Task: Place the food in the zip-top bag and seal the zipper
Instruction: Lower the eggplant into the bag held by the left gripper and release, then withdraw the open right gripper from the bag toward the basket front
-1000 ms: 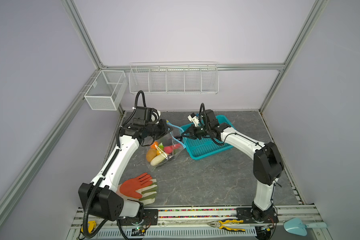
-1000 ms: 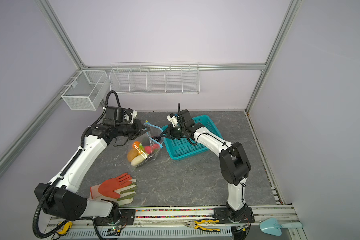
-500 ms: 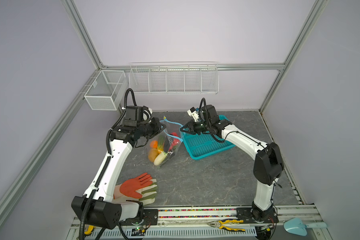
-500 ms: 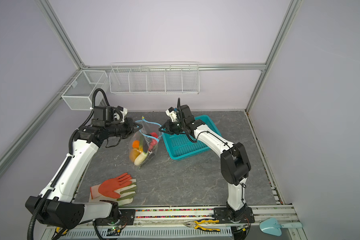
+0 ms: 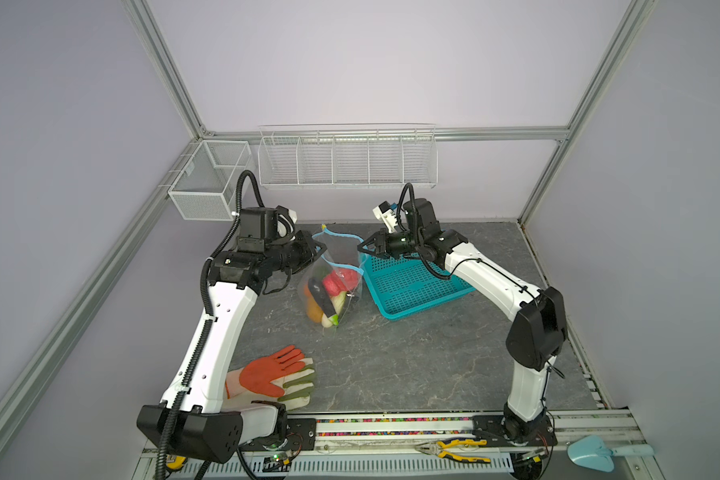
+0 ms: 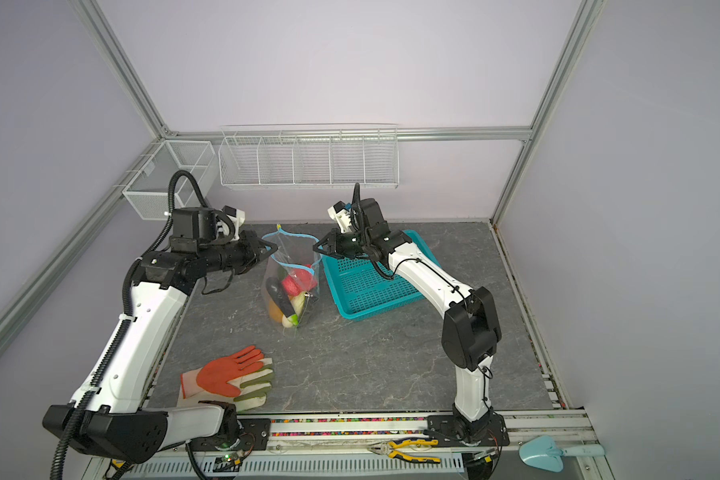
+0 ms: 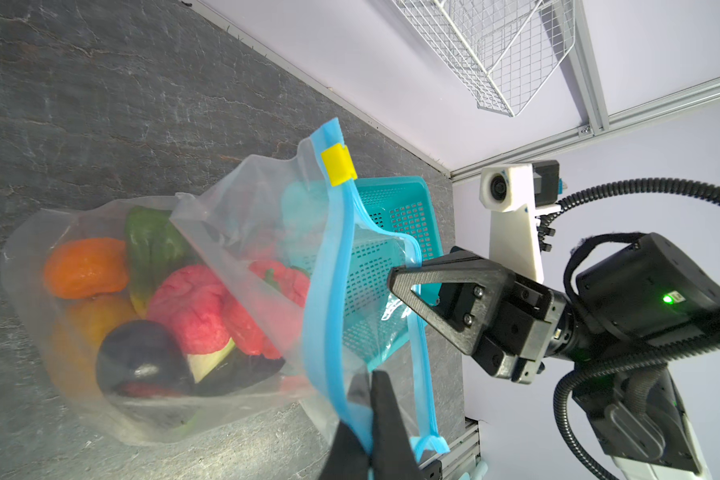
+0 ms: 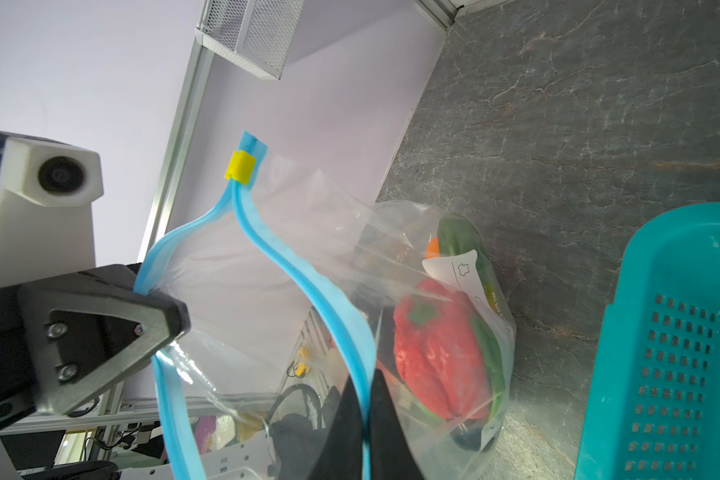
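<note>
Mostly, the small toy food (image 5: 323,297) was hard to count: its pieces lay piled over one another at the bottom of the clear crinkly plastic zip-top bag (image 5: 344,301). The bag hung over the dark grey stone-patterned table (image 5: 391,357), just beside the teal perforated plastic basket (image 5: 416,286).

In both top views the fingertips were too small to read, but the wrist views settled it. The left gripper (image 7: 368,432) was pinched shut on one lip of the light-blue zipper strip (image 7: 329,291). The right gripper (image 8: 362,419) was pinched shut on the other lip. The mouth gaped between them, with the yellow slider tab (image 7: 339,167) at the strip's end.

Each wrist view cut off its own fingers at the frame edge. Only the right wrist view showed the white label patch (image 8: 462,270). Only the top views showed the orange-and-green work gloves (image 5: 275,372), well apart from the bag, with bare table between.
</note>
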Robot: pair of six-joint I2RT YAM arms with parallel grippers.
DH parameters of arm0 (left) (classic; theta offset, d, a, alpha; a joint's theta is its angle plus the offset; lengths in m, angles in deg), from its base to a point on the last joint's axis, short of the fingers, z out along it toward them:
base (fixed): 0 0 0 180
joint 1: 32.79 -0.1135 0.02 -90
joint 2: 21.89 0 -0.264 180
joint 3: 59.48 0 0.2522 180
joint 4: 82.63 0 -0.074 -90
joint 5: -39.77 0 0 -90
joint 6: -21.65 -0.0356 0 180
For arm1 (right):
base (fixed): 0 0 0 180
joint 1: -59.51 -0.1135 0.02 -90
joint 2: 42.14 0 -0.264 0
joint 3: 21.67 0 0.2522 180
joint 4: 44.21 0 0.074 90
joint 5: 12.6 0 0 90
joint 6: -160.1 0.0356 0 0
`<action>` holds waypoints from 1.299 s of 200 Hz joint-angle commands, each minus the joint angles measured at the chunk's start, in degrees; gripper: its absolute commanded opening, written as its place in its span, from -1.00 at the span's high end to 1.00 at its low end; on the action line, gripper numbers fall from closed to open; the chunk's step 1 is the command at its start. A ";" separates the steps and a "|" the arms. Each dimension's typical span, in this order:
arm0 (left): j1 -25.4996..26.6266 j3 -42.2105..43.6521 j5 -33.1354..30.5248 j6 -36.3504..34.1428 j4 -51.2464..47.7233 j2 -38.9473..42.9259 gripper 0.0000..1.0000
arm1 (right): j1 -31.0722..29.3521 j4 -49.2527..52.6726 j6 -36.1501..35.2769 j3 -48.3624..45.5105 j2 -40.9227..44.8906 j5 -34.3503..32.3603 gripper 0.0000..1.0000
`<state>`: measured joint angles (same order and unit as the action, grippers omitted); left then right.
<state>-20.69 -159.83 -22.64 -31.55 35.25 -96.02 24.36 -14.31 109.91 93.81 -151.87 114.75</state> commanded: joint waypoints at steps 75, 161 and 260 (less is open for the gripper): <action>-0.32 6.92 2.58 0.05 5.36 1.49 1.00 | -0.18 3.38 -5.32 -4.93 3.87 -1.95 0.09; -0.33 8.50 5.09 0.12 7.48 0.42 1.00 | -1.04 14.92 -21.58 -33.27 30.58 -22.36 -0.18; -0.36 7.38 5.04 0.26 6.81 0.38 1.00 | -7.16 5.53 -24.48 -57.50 40.55 -38.00 -0.23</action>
<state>-20.80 -151.30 -18.62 -31.25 41.15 -95.38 17.49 -1.48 87.69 37.85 -109.73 79.54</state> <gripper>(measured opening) 0.047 0.616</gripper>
